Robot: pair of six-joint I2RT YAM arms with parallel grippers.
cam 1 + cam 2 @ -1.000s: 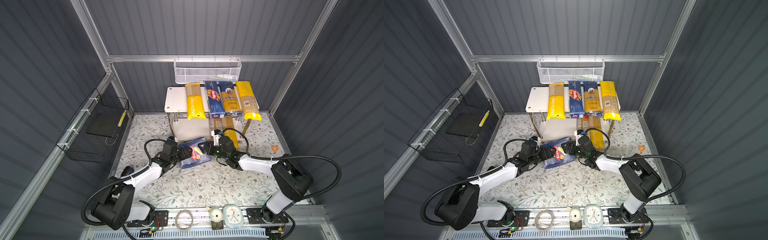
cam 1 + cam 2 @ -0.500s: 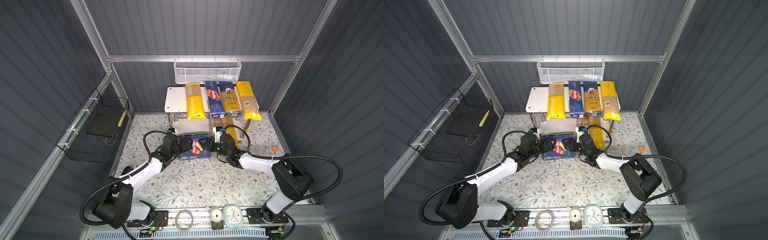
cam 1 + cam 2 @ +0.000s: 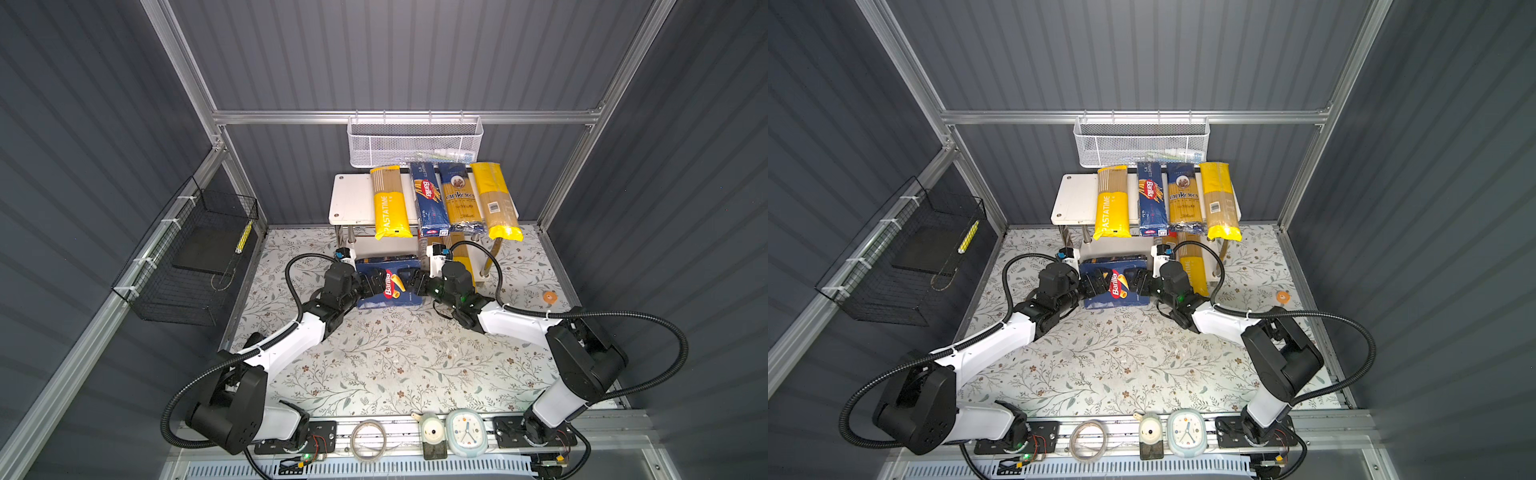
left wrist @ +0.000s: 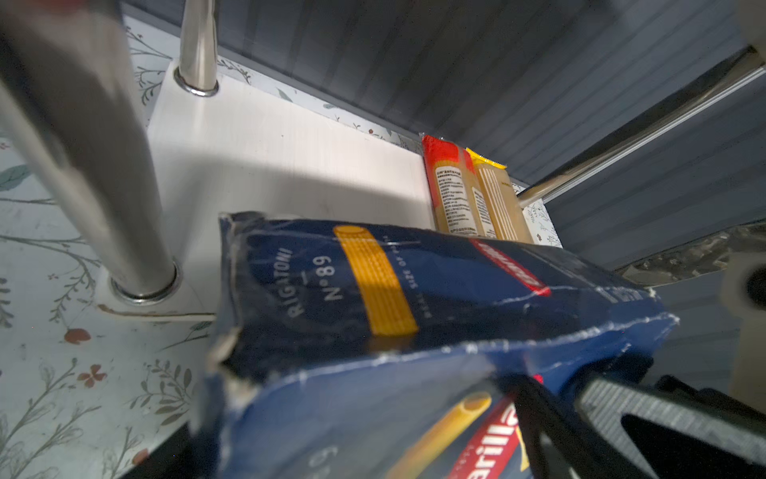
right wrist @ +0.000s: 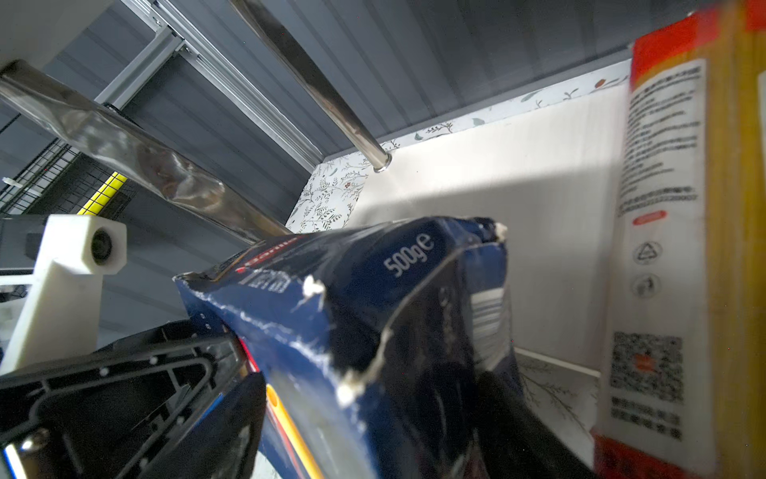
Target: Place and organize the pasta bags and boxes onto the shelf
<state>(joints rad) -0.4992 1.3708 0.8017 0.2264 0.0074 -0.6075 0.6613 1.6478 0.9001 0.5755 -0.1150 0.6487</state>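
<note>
Floral-patterned surface (image 3: 374, 365) carries the white shelf (image 3: 351, 199). At its lower board's front edge, the rigatoni box (image 3: 390, 286) sits between the left tool (image 3: 372, 286) and right tool (image 3: 414, 283), each pinching one side. The carton is dark blue with a red Barilla oval and frayed, dented corners.

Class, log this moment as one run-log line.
left gripper: shut on rigatoni box | right gripper: shut on same box | box: at shelf lower tier's front edge | lower tier: red-ended bag, yellow-ended bag

Can't see most of lower-tier bags (image 3: 1196, 270) under top board (image 3: 1075, 199); can't ID mesh basket (image 3: 1142, 143) contents; lose rigatoni box (image 4: 373, 311) at frame btm.
</note>
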